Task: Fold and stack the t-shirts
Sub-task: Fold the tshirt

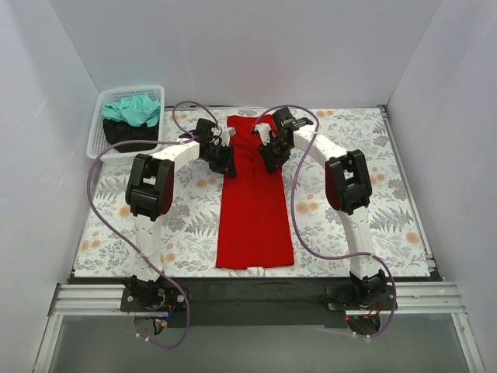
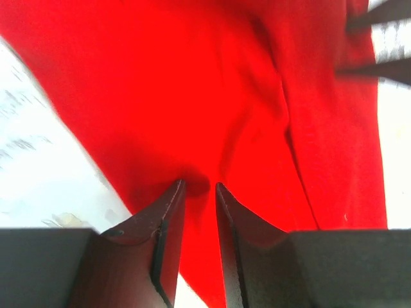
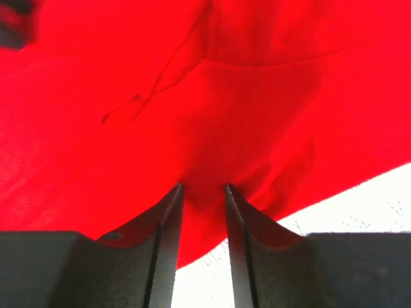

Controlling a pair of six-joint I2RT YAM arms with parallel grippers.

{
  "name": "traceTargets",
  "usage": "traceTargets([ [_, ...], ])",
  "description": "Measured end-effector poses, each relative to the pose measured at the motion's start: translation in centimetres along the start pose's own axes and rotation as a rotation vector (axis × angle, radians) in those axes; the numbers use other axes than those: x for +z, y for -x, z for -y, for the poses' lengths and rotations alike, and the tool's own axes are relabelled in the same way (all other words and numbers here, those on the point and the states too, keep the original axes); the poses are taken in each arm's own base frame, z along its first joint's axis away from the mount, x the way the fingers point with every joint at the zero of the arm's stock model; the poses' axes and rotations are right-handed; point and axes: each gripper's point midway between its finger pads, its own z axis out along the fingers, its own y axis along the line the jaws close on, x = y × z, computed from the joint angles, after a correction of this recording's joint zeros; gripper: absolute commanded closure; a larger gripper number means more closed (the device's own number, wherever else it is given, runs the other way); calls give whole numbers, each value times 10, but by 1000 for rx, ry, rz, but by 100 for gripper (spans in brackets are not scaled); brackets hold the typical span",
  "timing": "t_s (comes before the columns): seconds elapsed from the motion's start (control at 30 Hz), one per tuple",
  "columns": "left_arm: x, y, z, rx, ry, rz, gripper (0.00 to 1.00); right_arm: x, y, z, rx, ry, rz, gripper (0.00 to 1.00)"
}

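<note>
The red t-shirt (image 1: 255, 210) lies as a long narrow strip down the middle of the table, its far end by the back edge. My left gripper (image 1: 225, 165) sits at the strip's left edge near the far end, and my right gripper (image 1: 270, 163) at its right edge opposite. In the left wrist view the gripper (image 2: 200, 187) has its jaws part open just above the red cloth (image 2: 212, 83). The right wrist view shows the right gripper (image 3: 202, 187) opening, with the cloth (image 3: 212, 96) puckered at its tips. A teal t-shirt (image 1: 133, 110) and a black one (image 1: 128, 132) lie in the basket.
The white mesh basket (image 1: 99, 128) stands at the back left corner. A floral-print cloth (image 1: 373, 179) covers the table. White walls close in on the left, back and right. The right gripper's fingers (image 2: 379, 45) show at the top right of the left wrist view.
</note>
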Motion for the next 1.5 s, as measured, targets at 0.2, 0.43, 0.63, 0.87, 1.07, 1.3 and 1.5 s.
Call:
traceTargets([
  [0.2,-5,46,-14,88,-15,84,66,-17,21,13,27,-2,79,59],
  [0.43,-55,-5,46,340,-140,119,59,-44,49,54,57,-110,180,62],
  [0.63,-101,-105,180,866,-371,177,59,-21,39,67,103,-129,155,66],
  [0.87,-80,-225,202,1226,-526,44,63,7,26,74,138,-119,123,70],
  [1.07,-62,-267,191,1434,-523,-13,63,8,26,75,142,-120,128,71],
  [1.3,-43,-256,207,1593,-497,82,62,8,26,75,142,-120,129,71],
  [1.5,-28,-260,211,1658,-505,95,62,8,27,75,142,-120,129,71],
])
